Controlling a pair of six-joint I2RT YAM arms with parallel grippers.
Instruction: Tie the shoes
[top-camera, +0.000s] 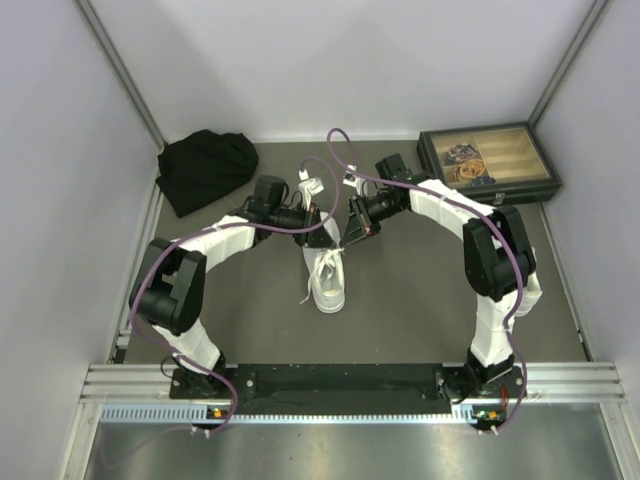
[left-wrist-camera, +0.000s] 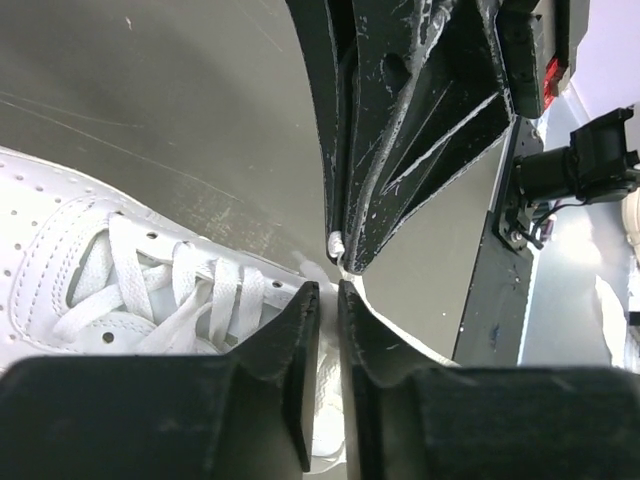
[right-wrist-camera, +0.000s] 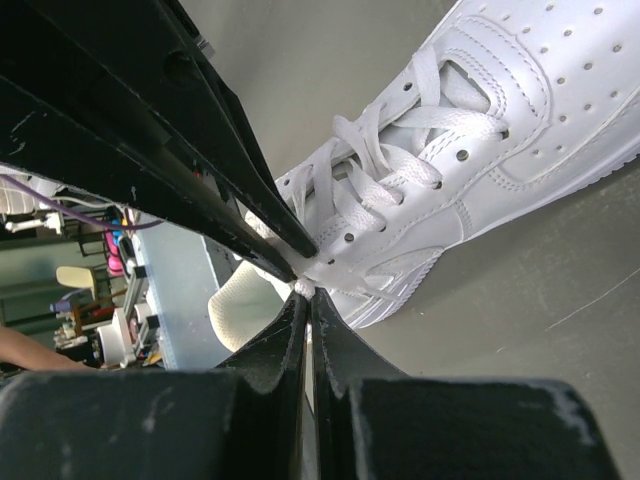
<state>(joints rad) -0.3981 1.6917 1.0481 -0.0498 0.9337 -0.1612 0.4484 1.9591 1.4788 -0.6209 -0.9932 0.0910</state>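
The white sneaker (top-camera: 329, 280) lies in the middle of the table, toe toward the back wall. Both grippers meet above its far end. My left gripper (top-camera: 328, 237) has its jaws nearly together on a strand of white lace, which shows in the narrow gap in the left wrist view (left-wrist-camera: 328, 290). My right gripper (top-camera: 352, 228) is shut on a lace end at its tips (right-wrist-camera: 308, 295). The two gripper tips almost touch. The crossed laces (right-wrist-camera: 400, 165) over the tongue show in both wrist views (left-wrist-camera: 180, 300). The pinched lace parts are mostly hidden by the fingers.
A black cloth bundle (top-camera: 205, 168) lies at the back left. A dark box with a wooden tray (top-camera: 488, 160) stands at the back right. White walls enclose the table on three sides. A metal rail (top-camera: 350, 385) runs along the near edge.
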